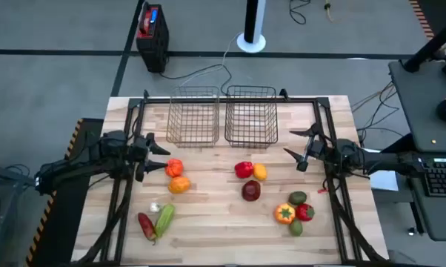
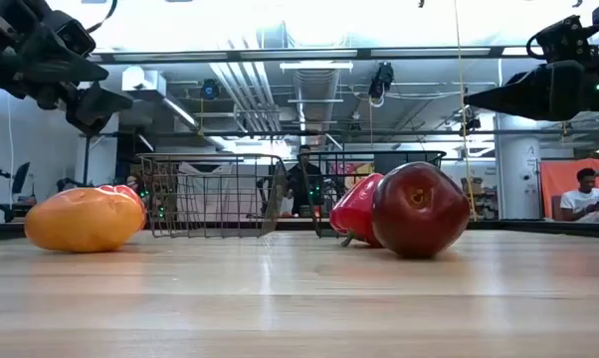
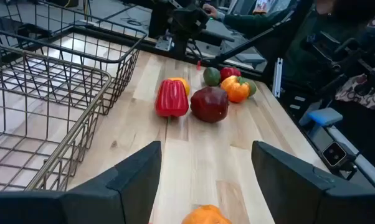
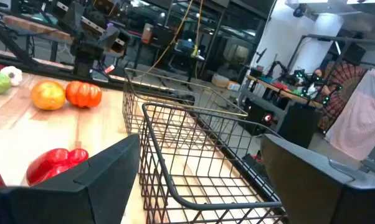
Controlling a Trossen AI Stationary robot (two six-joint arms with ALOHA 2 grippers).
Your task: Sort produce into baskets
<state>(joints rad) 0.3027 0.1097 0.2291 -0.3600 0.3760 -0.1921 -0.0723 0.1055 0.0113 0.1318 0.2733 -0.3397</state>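
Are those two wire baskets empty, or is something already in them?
Empty. Seen from above, both baskets show only bare wood through the mesh; all produce lies on the table.

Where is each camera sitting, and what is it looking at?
High view: above the table, looking straight down on both baskets, the produce, both arms; left pincer, right pincer open.
Low view: at tabletop height, looking level across at the dark red apple; arms come in from above.
Left wrist view: on the left arm, facing the red pepper; own fingers show.
Right wrist view: on the right arm, facing a basket; own fingers show.
Shared: both wrist views show the red pepper.
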